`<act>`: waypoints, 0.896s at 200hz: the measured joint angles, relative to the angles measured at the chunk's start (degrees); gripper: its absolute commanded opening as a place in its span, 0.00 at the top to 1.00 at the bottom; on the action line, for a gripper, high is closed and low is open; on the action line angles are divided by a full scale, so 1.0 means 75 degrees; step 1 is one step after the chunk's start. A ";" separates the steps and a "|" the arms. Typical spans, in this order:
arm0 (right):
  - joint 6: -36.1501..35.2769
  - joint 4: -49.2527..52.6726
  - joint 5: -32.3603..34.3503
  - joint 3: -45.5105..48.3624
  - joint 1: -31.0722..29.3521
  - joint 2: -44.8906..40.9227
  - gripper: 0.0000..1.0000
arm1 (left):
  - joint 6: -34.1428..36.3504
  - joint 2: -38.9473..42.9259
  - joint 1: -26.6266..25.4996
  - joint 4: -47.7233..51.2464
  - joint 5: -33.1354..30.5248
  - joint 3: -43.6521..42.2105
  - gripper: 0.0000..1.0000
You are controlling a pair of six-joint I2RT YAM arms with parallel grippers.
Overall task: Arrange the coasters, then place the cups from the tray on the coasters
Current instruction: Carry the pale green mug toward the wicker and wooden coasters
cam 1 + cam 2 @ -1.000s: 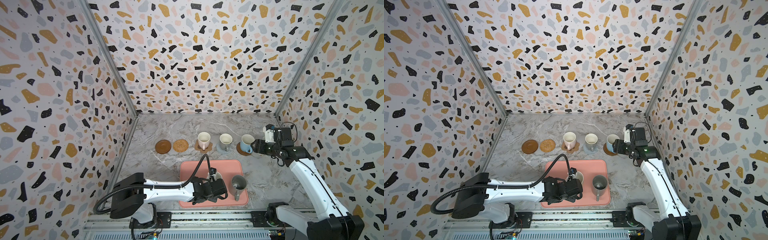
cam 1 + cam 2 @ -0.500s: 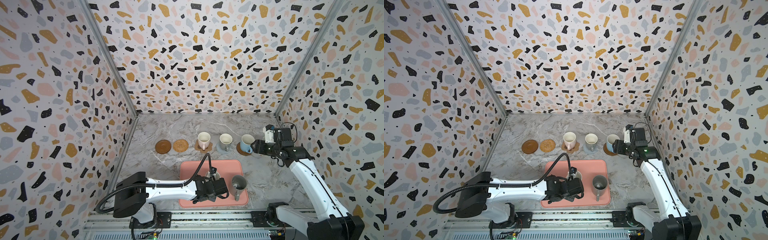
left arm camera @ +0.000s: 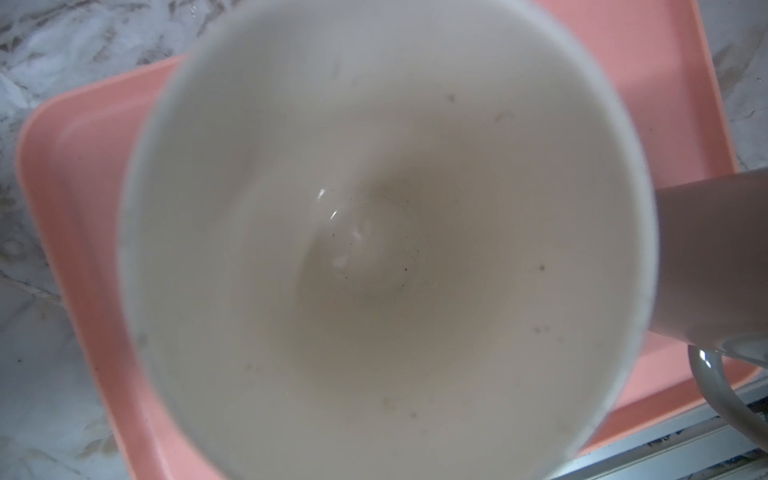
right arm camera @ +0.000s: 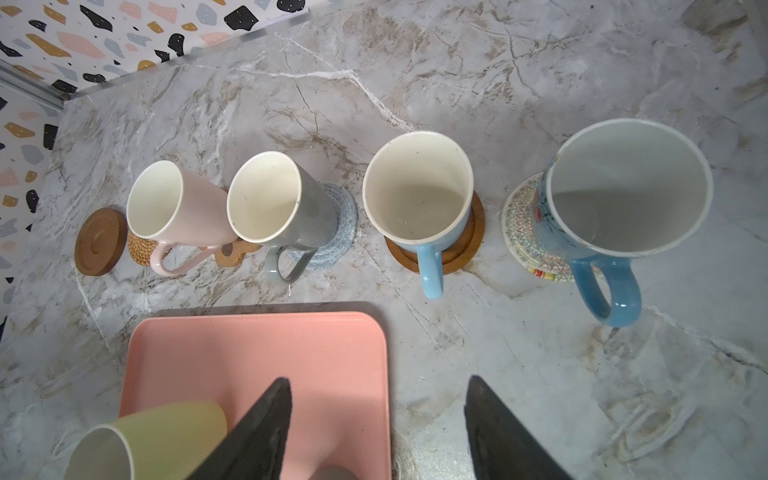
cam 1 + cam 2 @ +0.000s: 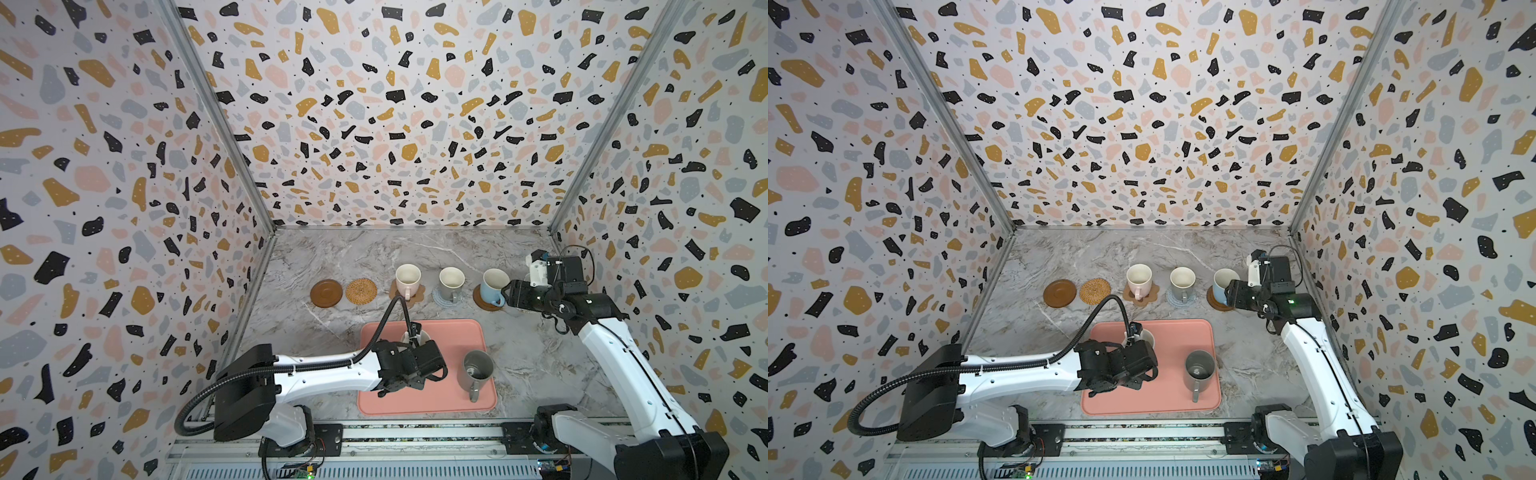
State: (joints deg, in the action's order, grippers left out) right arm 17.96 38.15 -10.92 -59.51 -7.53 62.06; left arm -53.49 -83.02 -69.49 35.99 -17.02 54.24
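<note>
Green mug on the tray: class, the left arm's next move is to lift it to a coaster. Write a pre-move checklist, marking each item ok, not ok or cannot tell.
1. Left end effector shut at the green mug: ok.
2. Firm hold on its rim: cannot tell, fingers hidden.
3. Free coaster waiting: ok, brown disc and rattan coaster are bare.
4. Right end effector out of the way: ok, open, over by the blue mug.
5. Grey mug clear of the lift: ok, upright on the tray, apart from the green mug.
</note>
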 measured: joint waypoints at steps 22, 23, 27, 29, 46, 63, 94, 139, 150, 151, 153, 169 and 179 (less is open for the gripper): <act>0.0000 0.0000 0.0003 0.0000 0.0000 0.0000 0.32 | 0.0070 0.0154 0.0239 0.0003 0.0003 -0.0082 0.85; 0.0003 0.0000 0.0003 0.0000 0.0000 0.0000 0.32 | 0.0073 0.0160 0.0248 0.0003 0.0003 -0.0082 0.85; 0.0003 0.0000 0.0003 0.0000 0.0000 0.0000 0.32 | 0.0090 0.0184 0.0286 0.0000 0.0003 -0.0093 0.85; 0.0003 0.0000 0.0003 0.0000 0.0000 0.0000 0.32 | 0.0102 0.0192 0.0315 -0.0003 0.0003 -0.0099 0.85; 0.0006 0.0003 0.0003 0.0000 0.0000 -0.0003 0.32 | 0.0201 0.0262 0.0507 0.0009 0.0012 -0.0119 0.85; 0.0023 0.0003 0.0003 0.0000 0.0000 -0.0015 0.32 | 0.0373 0.0335 0.0723 0.0006 0.0029 -0.0140 0.85; 0.0026 0.0006 0.0003 0.0017 0.0000 -0.0044 0.32 | 0.0647 0.0487 0.1148 0.0015 0.0055 -0.0152 0.85; 0.0029 0.0035 0.0003 0.0020 0.0000 -0.0044 0.32 | 0.0991 0.0685 0.1699 0.0020 0.0079 -0.0157 0.85; 0.0029 0.0050 0.0003 0.0020 0.0000 -0.0044 0.31 | 0.1061 0.0711 0.1818 0.0020 0.0093 -0.0157 0.85; 0.0029 0.0052 0.0003 0.0020 0.0000 -0.0044 0.32 | 0.1064 0.0711 0.1827 0.0020 0.0093 -0.0157 0.85; 0.0029 0.0055 0.0003 0.0020 0.0000 -0.0044 0.32 | 0.1078 0.0714 0.1851 0.0020 0.0096 -0.0157 0.85; 0.0029 0.0061 0.0003 0.0020 0.0000 -0.0050 0.32 | 0.1201 0.0734 0.2020 0.0026 0.0149 -0.0157 0.85; 0.0029 0.0061 0.0003 0.0020 0.0000 -0.0058 0.32 | 0.1279 0.0740 0.2124 0.0026 0.0195 -0.0154 0.85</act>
State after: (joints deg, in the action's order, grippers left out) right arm 18.17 38.61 -10.90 -59.35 -7.53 61.63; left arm -43.90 -77.47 -53.56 36.18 -15.55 53.08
